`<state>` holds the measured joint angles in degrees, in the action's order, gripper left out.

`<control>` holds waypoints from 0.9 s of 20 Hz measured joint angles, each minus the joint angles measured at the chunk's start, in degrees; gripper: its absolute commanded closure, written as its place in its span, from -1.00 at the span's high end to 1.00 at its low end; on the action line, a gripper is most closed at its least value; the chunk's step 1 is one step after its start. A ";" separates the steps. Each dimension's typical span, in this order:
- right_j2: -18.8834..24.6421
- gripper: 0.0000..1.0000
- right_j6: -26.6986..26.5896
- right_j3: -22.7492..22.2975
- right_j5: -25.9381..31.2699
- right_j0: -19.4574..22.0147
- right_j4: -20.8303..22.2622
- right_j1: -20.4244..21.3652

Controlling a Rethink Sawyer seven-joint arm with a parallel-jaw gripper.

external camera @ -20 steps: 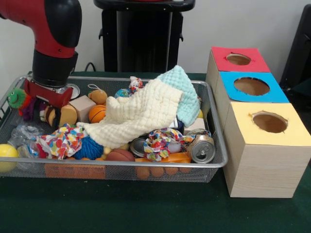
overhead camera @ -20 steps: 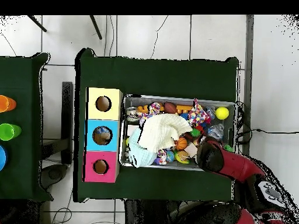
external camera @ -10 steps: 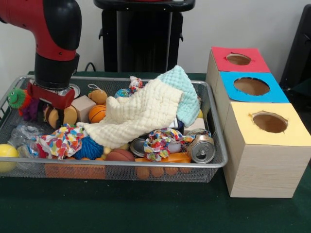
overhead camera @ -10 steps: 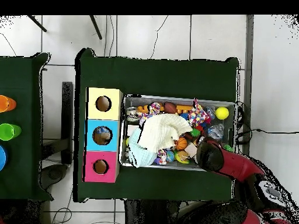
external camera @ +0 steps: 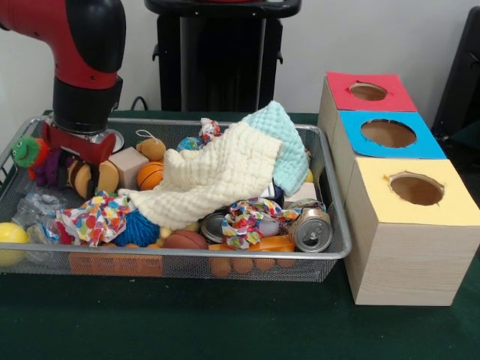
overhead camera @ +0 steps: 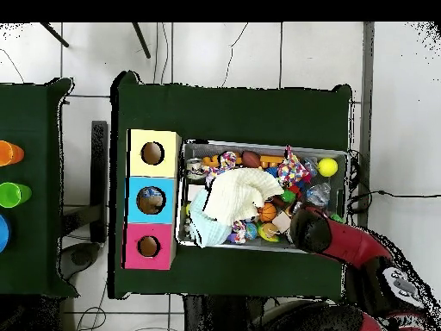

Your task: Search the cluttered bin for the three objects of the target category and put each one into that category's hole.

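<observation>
Boxes first: you have three point(external camera: 401, 187) in a row beside the wire bin point(external camera: 330, 251), one hole each, topped red point(external camera: 367, 91), blue point(external camera: 388, 133) and yellow point(external camera: 416, 189). From the front you can see nothing inside any hole.

In the bin you can count two cloths, a cream one point(external camera: 217, 176) heaped over the middle and a mint one point(external camera: 281, 139) behind it. One can point(external camera: 313, 230) lies on its side at the near corner by the yellow box, with a second tin point(external camera: 214, 226) half buried beside it. You also get one mini basketball point(external camera: 150, 176), one wooden block point(external camera: 127, 165), one yellow ball point(external camera: 11, 236), one football point(external camera: 185, 240) and three patterned fabric knots point(external camera: 94, 217).

Your gripper point(external camera: 79, 176) hangs low at the bin's far end from the boxes, around a round tan piece point(external camera: 101, 178); whether it pinches it, you cannot tell.
</observation>
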<state>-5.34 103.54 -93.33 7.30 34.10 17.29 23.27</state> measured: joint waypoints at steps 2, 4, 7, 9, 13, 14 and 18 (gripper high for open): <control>0.24 1.00 0.00 -0.08 2.83 0.26 0.00 1.33; 0.61 1.00 0.00 -0.08 5.53 0.61 0.00 2.44; 1.38 1.00 0.00 0.00 10.58 1.30 0.01 4.23; 1.79 1.00 0.00 0.33 12.60 1.67 0.01 4.60; 2.58 1.00 0.00 2.00 15.86 2.27 0.04 4.33; 2.73 1.00 0.00 2.54 16.45 2.34 0.05 4.11; 3.57 1.00 0.00 5.98 19.16 2.47 0.13 2.49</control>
<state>-1.77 103.54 -87.35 26.46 36.57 17.42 25.75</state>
